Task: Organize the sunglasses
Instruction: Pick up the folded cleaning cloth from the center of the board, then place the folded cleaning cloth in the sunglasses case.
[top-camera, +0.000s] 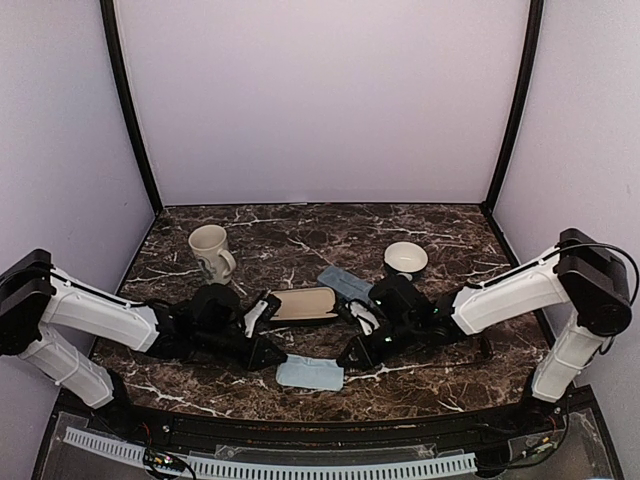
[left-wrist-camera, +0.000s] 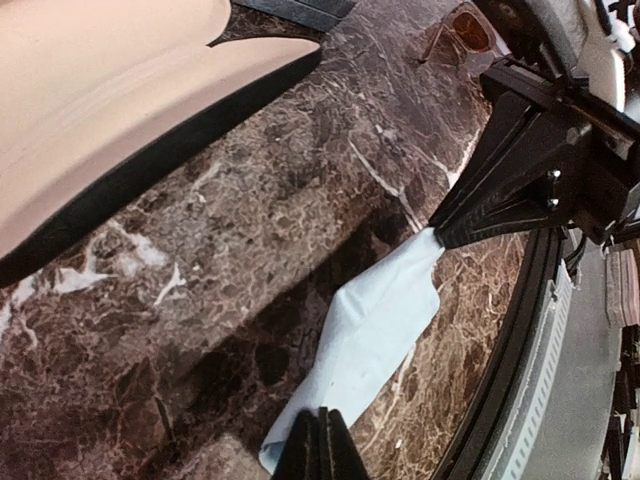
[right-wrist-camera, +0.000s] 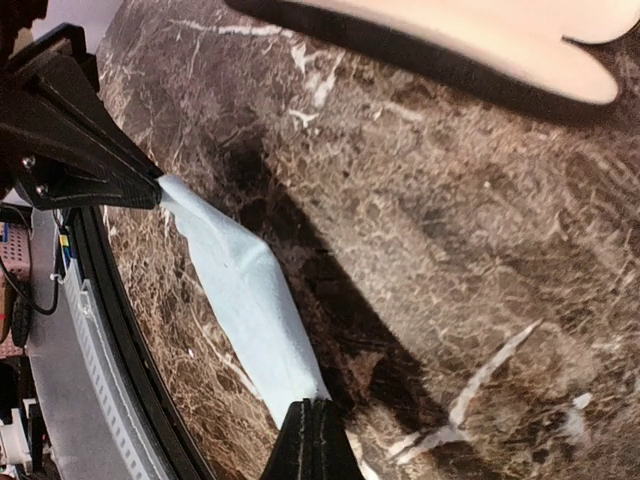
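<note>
A light blue cloth (top-camera: 310, 374) lies at the table's front middle. My left gripper (top-camera: 283, 361) is shut on its left corner, as the left wrist view shows for the gripper (left-wrist-camera: 322, 442) and cloth (left-wrist-camera: 385, 320). My right gripper (top-camera: 343, 361) is shut on its right corner, as the right wrist view shows for the gripper (right-wrist-camera: 315, 432) and cloth (right-wrist-camera: 250, 300). A thin dark frame with a brownish lens, probably one pair of sunglasses (left-wrist-camera: 468, 30), shows beside the right arm. The other pair is out of view.
An open black case with a beige lining (top-camera: 300, 303) lies just behind the cloth. A blue-grey case (top-camera: 345, 283) lies behind it to the right. A cream mug (top-camera: 210, 251) stands back left, a white bowl (top-camera: 405, 258) back right. The table's front rim (top-camera: 320, 425) is close.
</note>
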